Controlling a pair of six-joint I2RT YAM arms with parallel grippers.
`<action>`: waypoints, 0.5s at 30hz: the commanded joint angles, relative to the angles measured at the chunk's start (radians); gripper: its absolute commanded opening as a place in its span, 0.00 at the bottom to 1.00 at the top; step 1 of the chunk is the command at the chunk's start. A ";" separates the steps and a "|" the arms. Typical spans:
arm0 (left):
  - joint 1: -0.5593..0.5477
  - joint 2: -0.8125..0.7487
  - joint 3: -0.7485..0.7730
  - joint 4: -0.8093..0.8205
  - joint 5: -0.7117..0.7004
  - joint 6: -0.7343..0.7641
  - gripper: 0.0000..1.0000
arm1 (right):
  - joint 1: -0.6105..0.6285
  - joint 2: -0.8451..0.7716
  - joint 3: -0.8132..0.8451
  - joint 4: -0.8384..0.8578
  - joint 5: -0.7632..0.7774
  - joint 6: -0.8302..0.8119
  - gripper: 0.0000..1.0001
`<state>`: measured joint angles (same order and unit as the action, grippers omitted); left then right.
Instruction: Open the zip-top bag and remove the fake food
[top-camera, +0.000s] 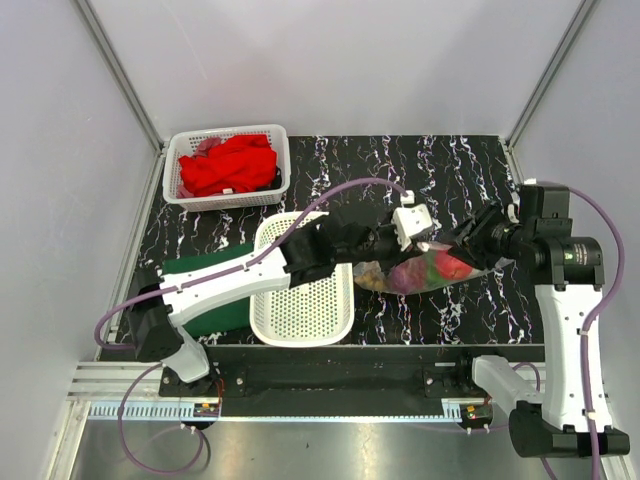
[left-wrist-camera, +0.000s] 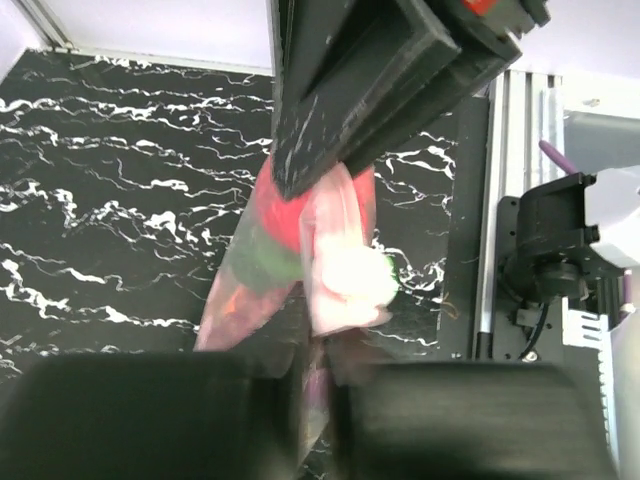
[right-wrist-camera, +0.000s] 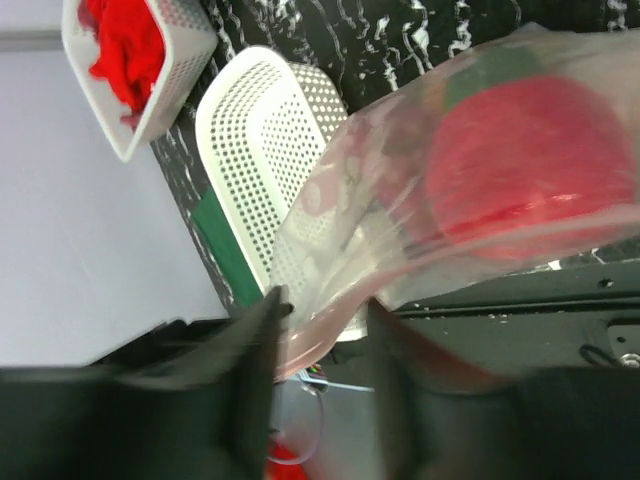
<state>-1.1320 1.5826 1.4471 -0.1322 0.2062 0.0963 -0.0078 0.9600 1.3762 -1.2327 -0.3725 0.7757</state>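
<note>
top external: left arm, right arm meet at zip-top bag.

Clear bag, perhaps red apple, marbled table

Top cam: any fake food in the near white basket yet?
No, the near white basket shows only bare perforated floor; the fake food sits inside the zip-top bag.

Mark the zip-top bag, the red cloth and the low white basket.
zip-top bag (top-camera: 402, 277), top view, clear middle.
red cloth (top-camera: 228, 165), top view, centre of heap.
low white basket (top-camera: 305, 300), top view, bare perforated floor.
</note>
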 joint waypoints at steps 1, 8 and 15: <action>0.032 0.014 0.101 -0.006 0.019 -0.091 0.00 | 0.002 0.035 0.119 -0.026 -0.091 -0.289 0.59; 0.109 0.063 0.199 -0.115 0.162 -0.547 0.00 | 0.002 0.031 0.245 -0.028 -0.020 -0.597 0.87; 0.198 0.128 0.274 -0.147 0.441 -0.647 0.00 | 0.035 -0.049 0.117 0.235 -0.244 -0.759 0.87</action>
<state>-0.9699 1.7008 1.6413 -0.3058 0.4484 -0.4469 0.0177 0.9501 1.5585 -1.1881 -0.4644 0.1734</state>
